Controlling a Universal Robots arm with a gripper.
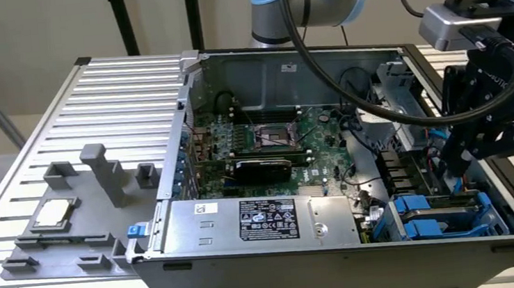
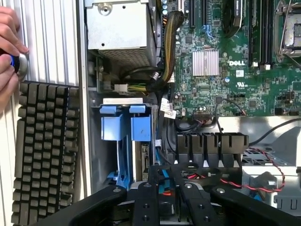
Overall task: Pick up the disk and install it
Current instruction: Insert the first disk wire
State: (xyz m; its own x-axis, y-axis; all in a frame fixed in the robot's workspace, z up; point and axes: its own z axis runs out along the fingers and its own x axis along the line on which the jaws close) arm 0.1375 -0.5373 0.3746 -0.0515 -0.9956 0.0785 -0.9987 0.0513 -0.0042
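Hovering end effector (image 1: 467, 157) beside seated disk (image 1: 439, 201).

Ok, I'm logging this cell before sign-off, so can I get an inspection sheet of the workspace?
Surface: slatted metal table, carrying an open computer case.
Job's things: disk not clearly made out; blue carrier rails stand in the drive cage.
Clutter: grey fixture with silver chip.
Grippers: gripper over the case's drive-bay end.
Cables: black cable hanging from the arm; red-black wires inside.
Surroundings: a hand beside a keyboard.
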